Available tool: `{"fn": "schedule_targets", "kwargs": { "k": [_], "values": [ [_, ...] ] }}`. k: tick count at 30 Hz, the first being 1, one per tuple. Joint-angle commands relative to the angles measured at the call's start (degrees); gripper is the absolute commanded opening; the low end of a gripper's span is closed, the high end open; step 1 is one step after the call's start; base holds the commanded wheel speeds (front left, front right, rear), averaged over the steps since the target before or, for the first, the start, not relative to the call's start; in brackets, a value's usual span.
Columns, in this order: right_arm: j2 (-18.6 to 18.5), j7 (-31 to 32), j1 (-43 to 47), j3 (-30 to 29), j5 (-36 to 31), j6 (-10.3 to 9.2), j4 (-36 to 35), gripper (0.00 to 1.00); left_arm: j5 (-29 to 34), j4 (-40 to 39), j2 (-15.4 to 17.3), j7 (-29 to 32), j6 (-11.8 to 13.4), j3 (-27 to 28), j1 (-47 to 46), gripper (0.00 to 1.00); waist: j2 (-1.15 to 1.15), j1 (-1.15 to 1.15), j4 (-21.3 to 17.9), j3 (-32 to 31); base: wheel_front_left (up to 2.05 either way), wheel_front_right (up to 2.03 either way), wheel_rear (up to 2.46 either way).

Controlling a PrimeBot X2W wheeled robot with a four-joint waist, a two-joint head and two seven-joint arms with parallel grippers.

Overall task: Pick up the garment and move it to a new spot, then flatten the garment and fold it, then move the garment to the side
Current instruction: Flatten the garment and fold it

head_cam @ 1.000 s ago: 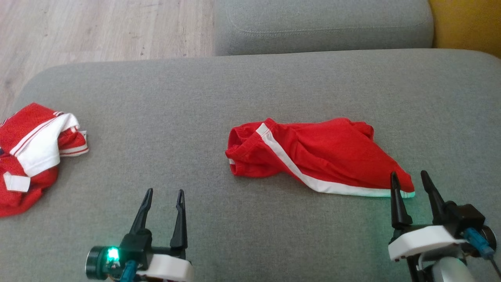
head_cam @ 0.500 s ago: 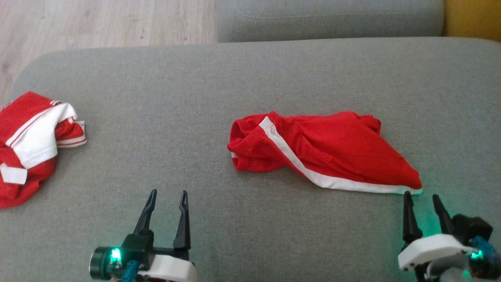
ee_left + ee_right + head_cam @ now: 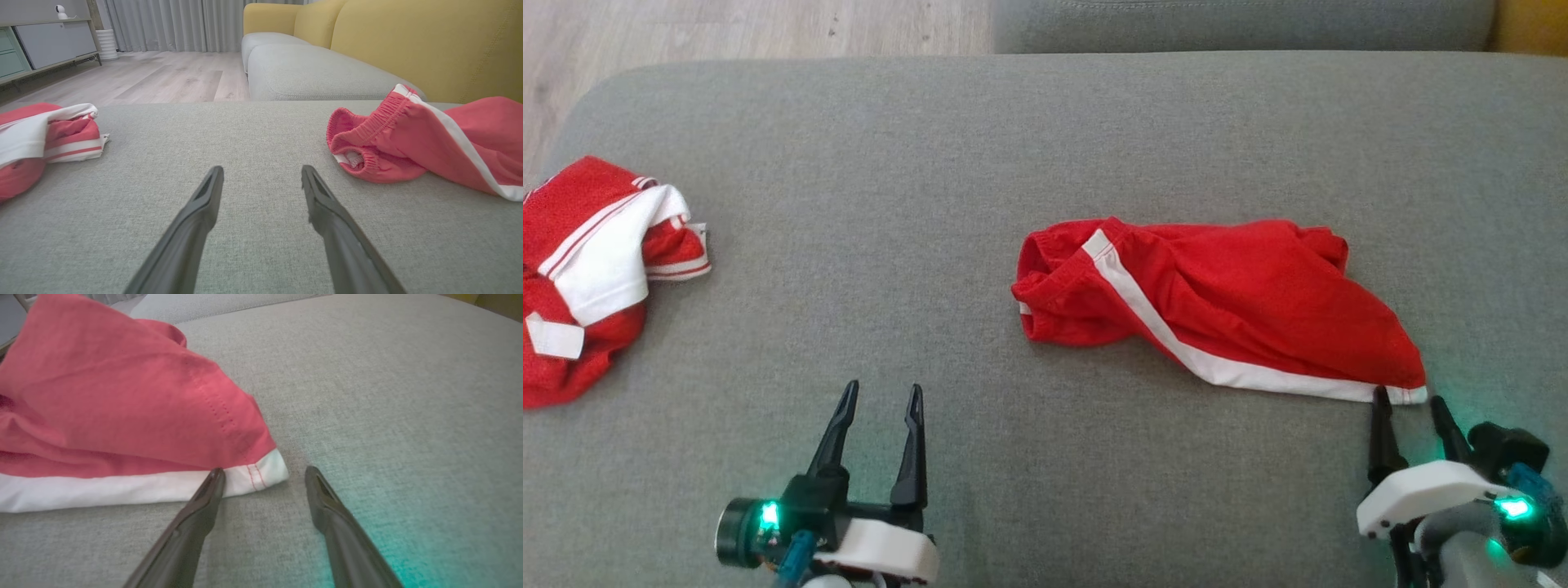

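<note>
The garment [image 3: 1233,302], red shorts with a white side stripe and white hem, lies crumpled on the grey seat cushion [image 3: 931,204], right of centre. My right gripper [image 3: 1407,395] is open at its near right corner. In the right wrist view the white hem corner [image 3: 261,475] lies just ahead of the open right gripper [image 3: 265,469], by the left fingertip. My left gripper [image 3: 884,386] is open over bare cushion, left of the garment. In the left wrist view the garment's waistband end [image 3: 367,139] lies to the right of the open left gripper [image 3: 262,168].
A second red and white garment [image 3: 588,269] lies bunched at the cushion's left edge, also to the left [image 3: 41,134] in the left wrist view. Wooden floor [image 3: 727,33] lies beyond the far left edge. Another grey cushion [image 3: 318,77] and a yellow backrest [image 3: 429,41] stand behind.
The head camera has tilted, shifting the whole picture. Relative to the garment, my right gripper has drawn back from over the hem corner to just in front of it. Both grippers stay open.
</note>
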Motion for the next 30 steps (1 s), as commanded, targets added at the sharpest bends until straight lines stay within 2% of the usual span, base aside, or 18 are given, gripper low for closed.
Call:
{"fn": "schedule_targets", "kwargs": {
  "k": [1, 8, 9, 11, 12, 13, 14, 15, 20, 24, 27, 30],
  "values": [
    [-0.30, -0.32, -2.19, 0.72, 0.06, 0.20, -0.05, 1.00, -0.44, -1.59, 0.02, -0.46, 0.01, 1.33, -2.28, 1.00, 0.00, 0.00, 0.09, 0.15, 0.00, 0.00, 0.00],
    [-0.30, -0.32, -2.49, 0.76, 1.75, 0.20, 1.92, 1.00, -0.66, -1.60, 0.02, -0.46, -0.28, 1.53, -2.49, 1.00, 0.00, 0.00, -0.39, 0.80, 0.00, 0.00, 0.00],
    [-0.30, -0.33, -2.63, 1.09, 2.03, 0.20, 2.16, 0.94, -0.64, -1.61, 0.02, -0.46, -0.32, 1.55, -2.51, 1.00, 0.00, 0.00, -0.47, 0.90, 0.00, 0.00, 0.00],
    [-0.30, -0.33, -3.00, 1.68, 2.41, 0.20, 2.66, 0.62, -0.56, -1.54, 0.02, -0.46, -0.44, 1.59, -2.71, 1.00, 0.00, 0.00, -0.58, 1.14, 0.00, 0.00, 0.00],
    [-0.30, -0.33, -3.00, 1.68, 2.41, 0.20, 2.66, 0.62, -0.56, -1.54, 0.02, -0.46, -0.44, 1.59, -2.71, 1.00, 0.00, 0.00, -0.58, 1.14, 0.00, 0.00, 0.00],
    [-0.30, -0.33, -3.21, 1.95, 2.64, 0.20, 3.11, 0.40, -0.51, -1.47, 0.02, -0.46, -0.51, 1.62, -2.82, 1.00, 0.00, 0.00, -0.60, 1.23, 0.00, 0.00, 0.00],
    [-0.30, -0.33, -3.42, 2.31, 2.90, 0.20, 3.72, 0.25, -0.45, -1.40, 0.02, -0.46, -0.58, 1.62, -2.94, 1.00, 0.00, 0.00, -0.59, 1.30, 0.00, 0.00, 0.00],
    [-0.30, -0.33, -3.66, 2.68, 3.28, 0.20, 4.43, 0.00, -0.39, -1.33, 0.02, -0.46, -0.64, 1.60, -3.06, 1.00, 0.00, 0.00, -0.55, 1.39, 0.00, 0.00, 0.00],
    [-0.30, -0.33, -4.13, 2.02, 4.31, 0.20, 4.92, 0.00, -0.38, -1.25, 0.02, -0.46, -0.67, 1.64, -3.63, 1.00, 0.00, 0.00, -0.53, 1.69, 0.00, 0.00, 0.00],
    [-0.31, -0.33, -2.37, 0.00, 5.29, 0.20, 0.50, 0.00, -3.06, -3.30, 0.02, -0.46, -1.55, 0.63, -4.00, 1.00, 0.00, 0.00, -1.25, 1.15, 0.00, 0.00, 0.00],
    [-0.33, -0.33, -0.88, -0.14, 6.05, 0.20, -2.25, 0.00, -6.84, -4.94, 0.02, -0.46, -3.12, -1.40, -5.16, 1.00, 0.00, 0.00, -2.03, 0.94, 0.00, 0.00, 0.00],
    [-0.38, -0.33, 0.04, 0.72, 6.72, 0.20, -3.98, 0.00, -11.82, -5.07, 0.02, -0.46, -5.87, -5.62, -7.32, 1.00, 0.00, 0.00, -3.00, 1.10, 0.00, 0.00, 0.00]
  ]
}}
